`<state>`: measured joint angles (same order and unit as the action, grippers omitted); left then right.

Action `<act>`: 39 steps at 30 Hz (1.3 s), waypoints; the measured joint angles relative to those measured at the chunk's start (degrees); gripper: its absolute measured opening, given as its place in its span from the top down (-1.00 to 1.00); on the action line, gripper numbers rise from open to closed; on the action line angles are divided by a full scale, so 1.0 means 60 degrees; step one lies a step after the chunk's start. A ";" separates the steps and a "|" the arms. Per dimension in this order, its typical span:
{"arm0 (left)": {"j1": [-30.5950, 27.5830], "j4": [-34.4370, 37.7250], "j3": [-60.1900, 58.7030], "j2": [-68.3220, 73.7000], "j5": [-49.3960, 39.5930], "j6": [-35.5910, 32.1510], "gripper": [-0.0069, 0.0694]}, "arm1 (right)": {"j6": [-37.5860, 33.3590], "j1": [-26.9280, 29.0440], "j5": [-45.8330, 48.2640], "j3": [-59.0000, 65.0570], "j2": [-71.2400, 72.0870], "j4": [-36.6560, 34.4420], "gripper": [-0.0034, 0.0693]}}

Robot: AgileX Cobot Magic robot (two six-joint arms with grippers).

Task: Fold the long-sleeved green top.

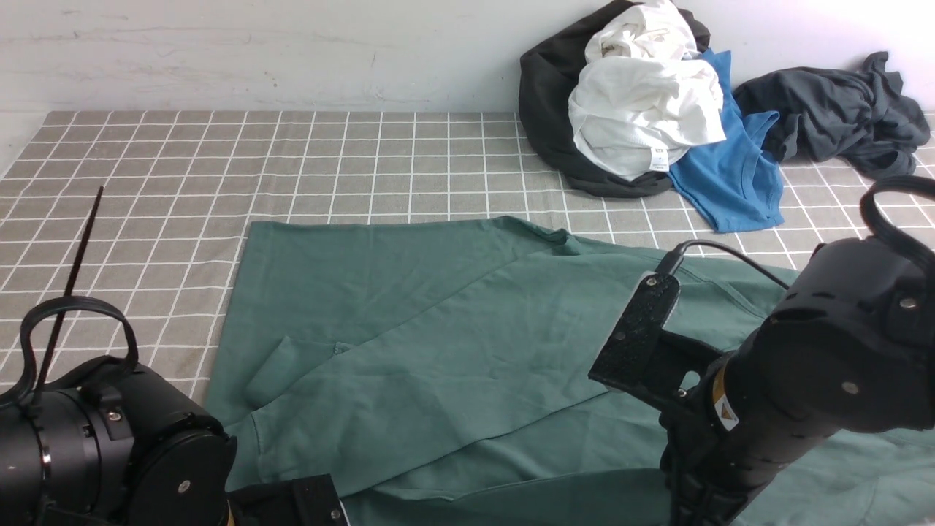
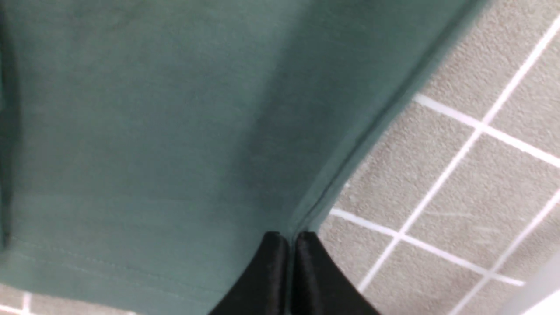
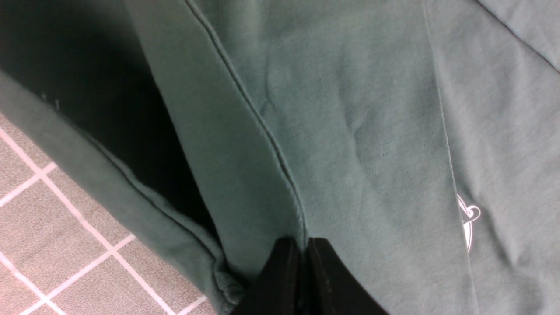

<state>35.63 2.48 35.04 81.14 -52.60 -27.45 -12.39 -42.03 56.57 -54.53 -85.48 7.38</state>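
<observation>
**Pinching the green long-sleeved top (image 1: 409, 321) at two edges**

Lies spread on the checked cloth (image 1: 219, 161), sleeve folded across. Clamped at a side edge by the left gripper (image 2: 288, 239), jaws pressed together on fabric. Same at a seam for the right gripper (image 3: 304, 244).

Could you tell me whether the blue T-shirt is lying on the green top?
No, the blue T-shirt lies apart from the green top, with bare checked cloth between them.

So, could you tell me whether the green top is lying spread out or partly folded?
Partly folded: the green top lies on the checked cloth with one sleeve laid across its body.
</observation>
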 joint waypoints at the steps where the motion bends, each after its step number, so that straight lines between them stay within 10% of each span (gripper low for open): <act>1: 0.0000 0.0065 0.0000 -0.0008 -0.0058 -0.0040 0.83 | 0.0000 0.0000 0.0000 0.0000 0.0000 0.0000 0.91; 15: 0.0007 0.1534 -0.0095 -0.0008 -0.0392 -0.1980 0.59 | 0.0000 0.0000 -0.0076 0.0000 0.0000 0.0034 0.91; 24: 0.0007 0.1173 -0.0333 -0.0008 0.0145 -0.1933 -0.50 | 0.0000 0.0000 -0.0083 0.0000 0.0000 0.0077 0.91; 39: 0.0007 0.0847 -0.0519 0.0504 0.0758 -0.1331 -0.28 | 0.0000 0.0000 -0.0087 0.0000 0.0000 0.0109 0.91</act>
<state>35.68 7.57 31.92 84.16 -48.05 -35.44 -12.39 -42.03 56.05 -54.53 -85.48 8.03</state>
